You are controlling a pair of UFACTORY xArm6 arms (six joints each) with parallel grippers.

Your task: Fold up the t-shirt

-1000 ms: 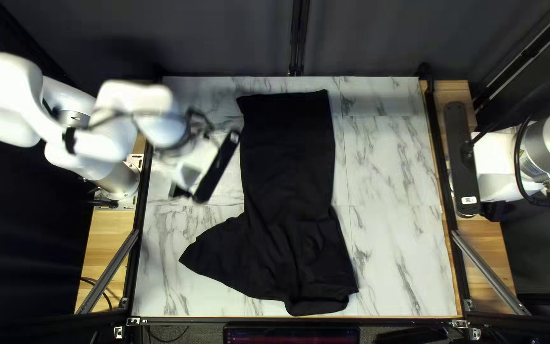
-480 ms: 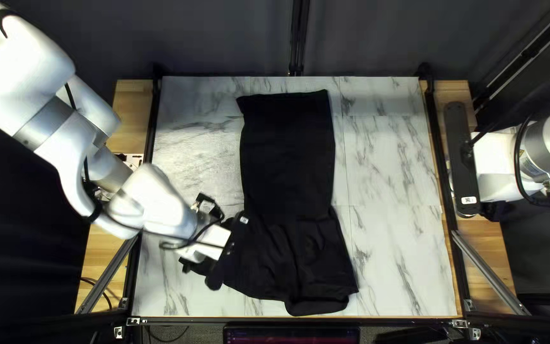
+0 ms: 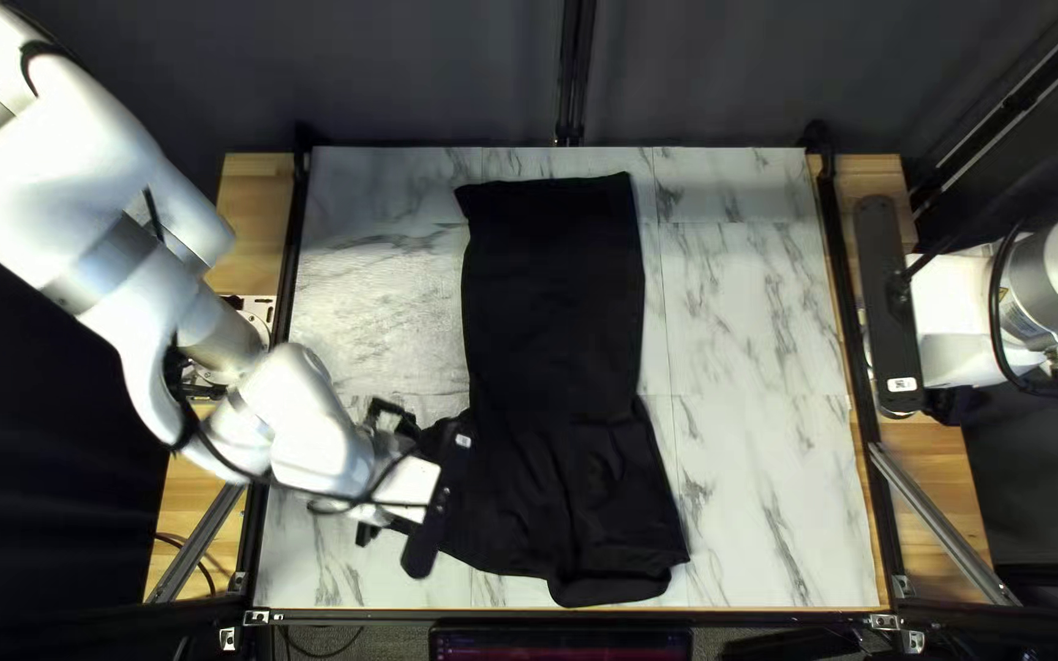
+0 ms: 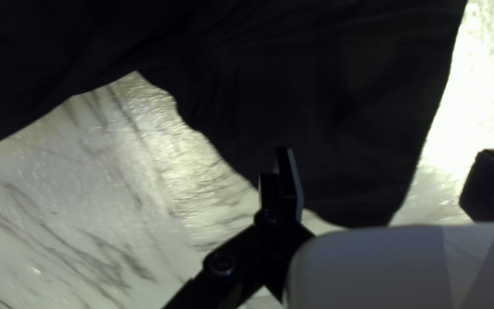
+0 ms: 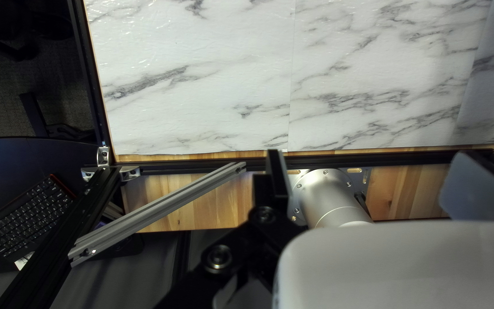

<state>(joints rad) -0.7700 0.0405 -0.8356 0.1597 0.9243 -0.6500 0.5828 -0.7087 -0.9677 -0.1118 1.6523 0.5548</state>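
One black shirt (image 3: 554,306) is lying on the bench (image 3: 762,355), probably handling light and floppy; left hand (image 4: 387,154) is straddling its flap (image 4: 338,131), spread wide, corner (image 4: 375,212) looking best for pinching, right hand (image 5: 370,154) hanging wide.

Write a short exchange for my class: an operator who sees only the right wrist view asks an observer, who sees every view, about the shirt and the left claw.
Operator: I see bare table, but no shirt. Where does it lie?
Observer: It stretches from near the table's far edge to near its near edge.
Operator: Is the left claw shut on it?
Observer: No, its fingers stand apart, with the end of the shirt's side flap between them.
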